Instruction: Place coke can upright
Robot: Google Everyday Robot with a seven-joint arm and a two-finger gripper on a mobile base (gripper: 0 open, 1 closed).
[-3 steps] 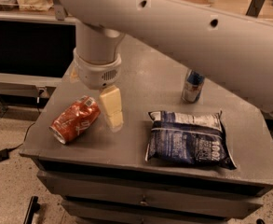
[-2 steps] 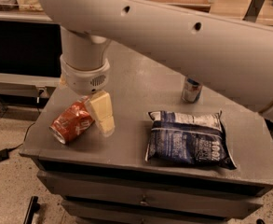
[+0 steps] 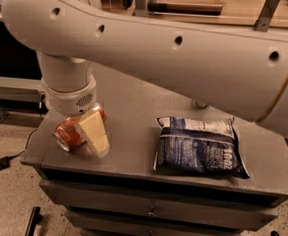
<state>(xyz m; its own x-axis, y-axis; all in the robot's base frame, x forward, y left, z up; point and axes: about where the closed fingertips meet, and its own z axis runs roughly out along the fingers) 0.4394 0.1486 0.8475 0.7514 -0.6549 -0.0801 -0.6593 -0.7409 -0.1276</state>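
Observation:
The coke can [image 3: 66, 134] is red with a silver end and lies on its side at the front left corner of the grey table [image 3: 133, 107]. My gripper [image 3: 87, 137] hangs from the thick white wrist [image 3: 70, 95] and is down at the can, against its right side. A yellow finger covers the can's middle. The large white arm [image 3: 173, 53] crosses the whole upper view.
A dark blue crinkled snack bag [image 3: 197, 146] lies flat on the right half of the table. Only the base of another can [image 3: 198, 103] shows under the arm at the back. The table's front edge and left corner are close to the coke can.
The arm has swung left and lower. The gripper has moved from the coke can's right side to down against it. The can and bag have not moved.

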